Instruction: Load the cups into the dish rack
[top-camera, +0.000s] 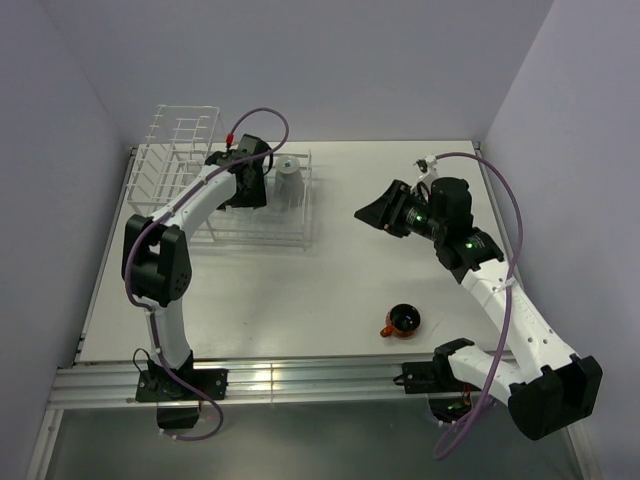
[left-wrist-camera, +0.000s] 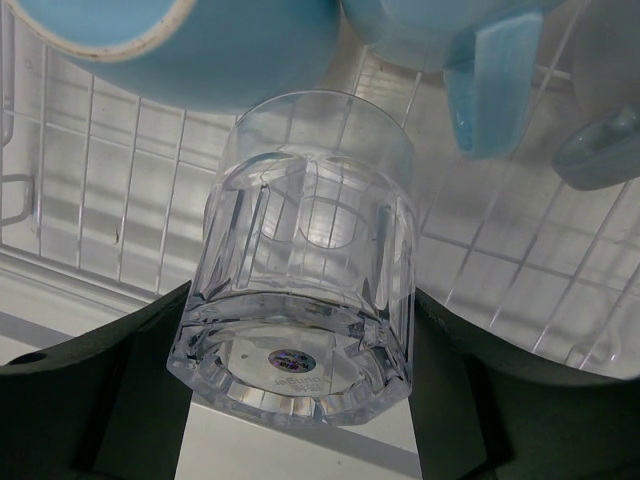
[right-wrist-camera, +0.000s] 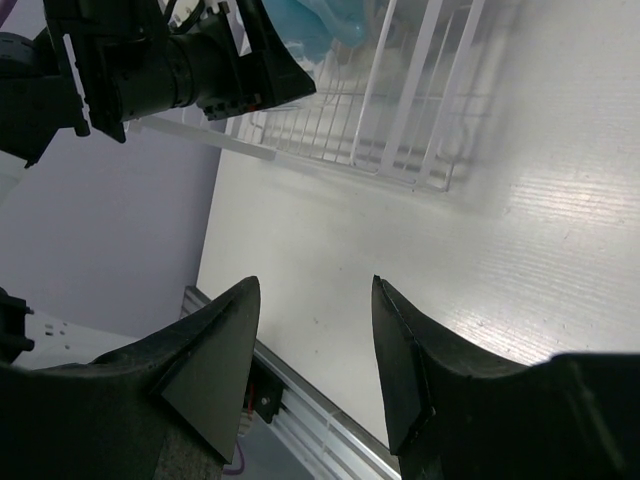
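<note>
White tabletop, far-left corner: left gripper clamps inverted tumbler over rack; next, likely lower and release. Right gripper spread, empty; orange cup sits by near edge.

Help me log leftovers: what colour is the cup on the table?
The cup is orange-red, dark inside; best in top external.

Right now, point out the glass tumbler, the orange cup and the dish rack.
glass tumbler (left-wrist-camera: 300, 270): left wrist view, its ribbed side wall.
orange cup (top-camera: 404, 320): top view, its dark inside.
dish rack (top-camera: 185, 140): top view, its tall upright grid.
</note>
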